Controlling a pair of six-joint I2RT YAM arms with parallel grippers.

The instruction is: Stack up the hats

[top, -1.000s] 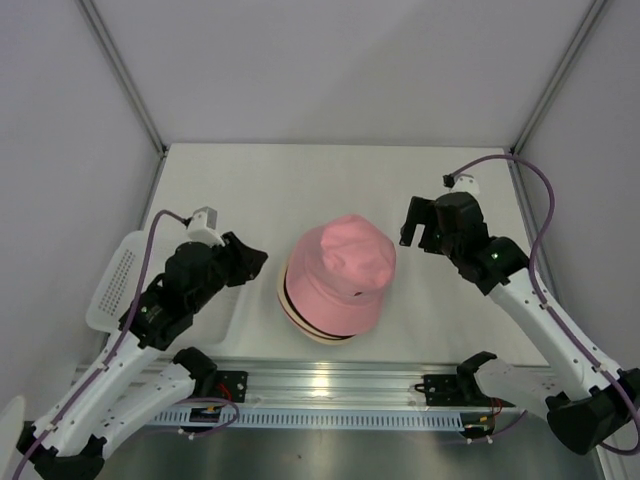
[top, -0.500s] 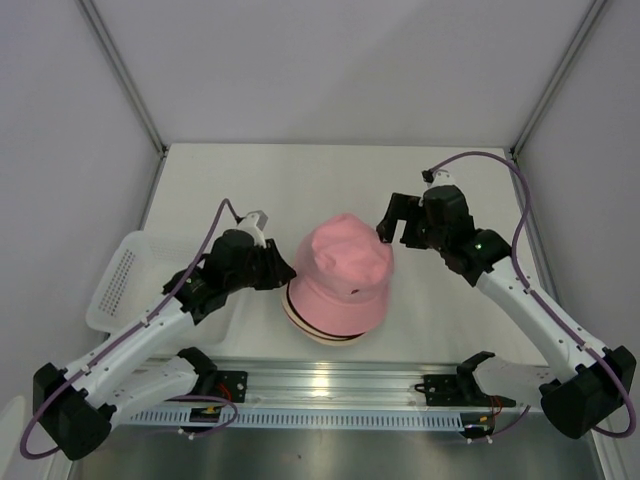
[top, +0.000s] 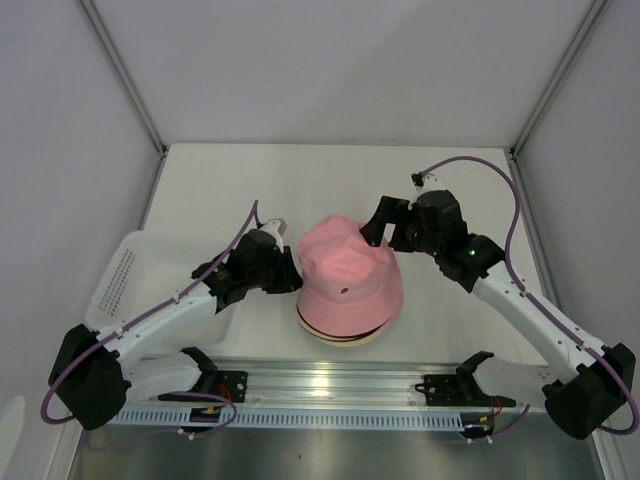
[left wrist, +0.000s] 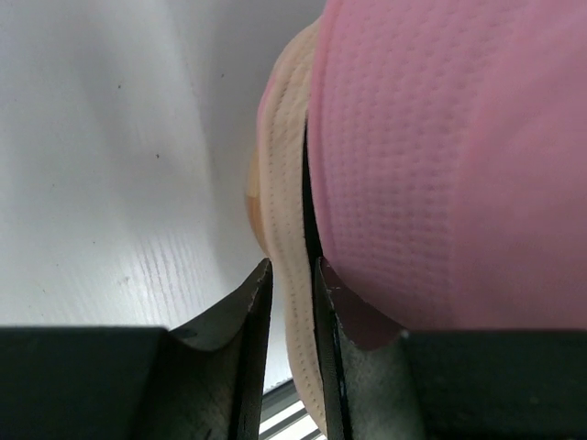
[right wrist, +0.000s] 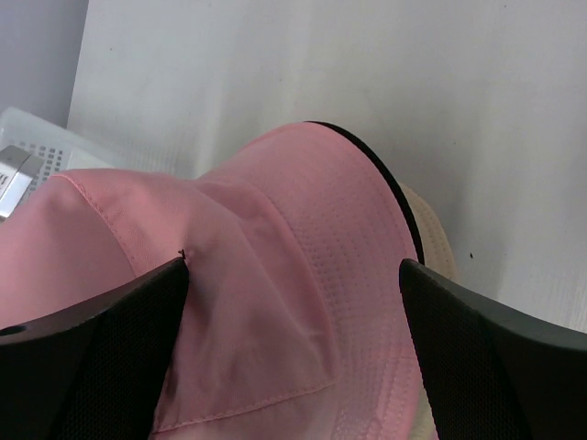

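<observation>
Three hats sit stacked mid-table: a pink hat (top: 350,272) on top, a thin black hat edge (right wrist: 386,175) under it, and a cream hat (top: 345,341) at the bottom. My left gripper (top: 291,279) is at the stack's left edge. In the left wrist view its fingers (left wrist: 249,312) stand close together with the cream hat's brim (left wrist: 284,174) between them, and the pink hat (left wrist: 440,137) is just to the right. My right gripper (top: 373,229) hangs over the pink hat's far right side. Its jaws are wide open around the pink crown (right wrist: 303,229) and hold nothing.
A white plastic basket (top: 128,270) stands at the left, behind my left arm, and its corner shows in the right wrist view (right wrist: 37,137). A metal rail (top: 320,385) runs along the near edge. Grey walls enclose the table.
Both arms have moved in toward the stack. The left gripper has reached its left edge and taken the cream brim between its fingers. The stack has shifted slightly right.
</observation>
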